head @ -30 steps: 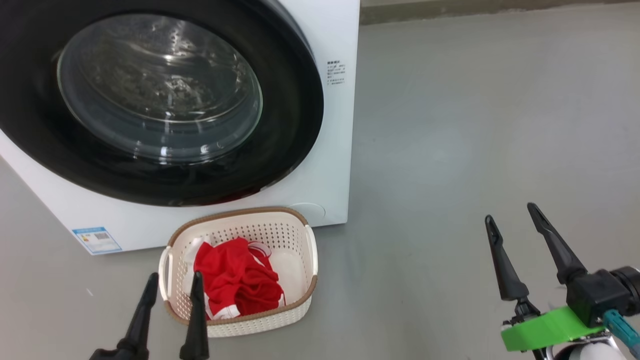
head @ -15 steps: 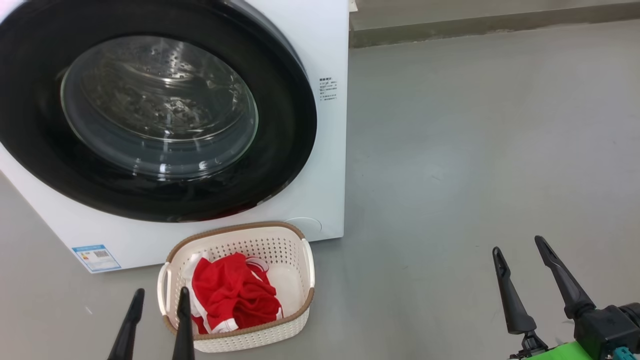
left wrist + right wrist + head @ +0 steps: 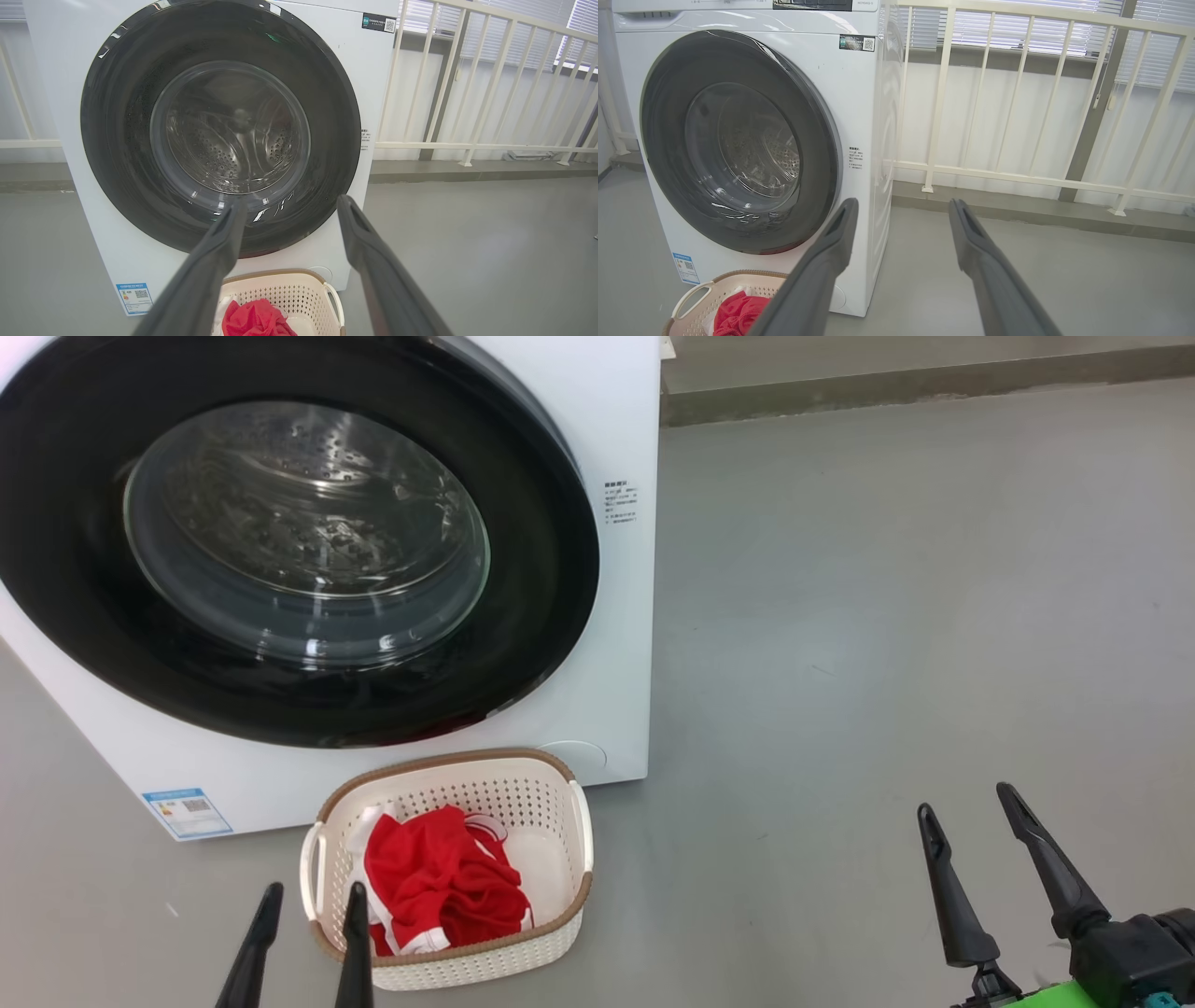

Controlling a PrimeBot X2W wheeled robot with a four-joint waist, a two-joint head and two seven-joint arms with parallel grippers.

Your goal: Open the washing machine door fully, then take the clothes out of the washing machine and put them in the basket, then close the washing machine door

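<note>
Hanging spread and empty, the left tool (image 3: 315, 891) is near the basket (image 3: 439, 761) on the floor, clothes (image 3: 439, 882) inside. The door (image 3: 551, 569), ahead on the washer (image 3: 616, 663), looks shut; the right tool (image 3: 963, 798), likewise spread and empty, is well apart.

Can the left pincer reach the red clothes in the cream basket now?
Probably yes: the open left pincer hovers near the cream perforated plastic basket, and nothing covers the red fabric clothes.
</note>
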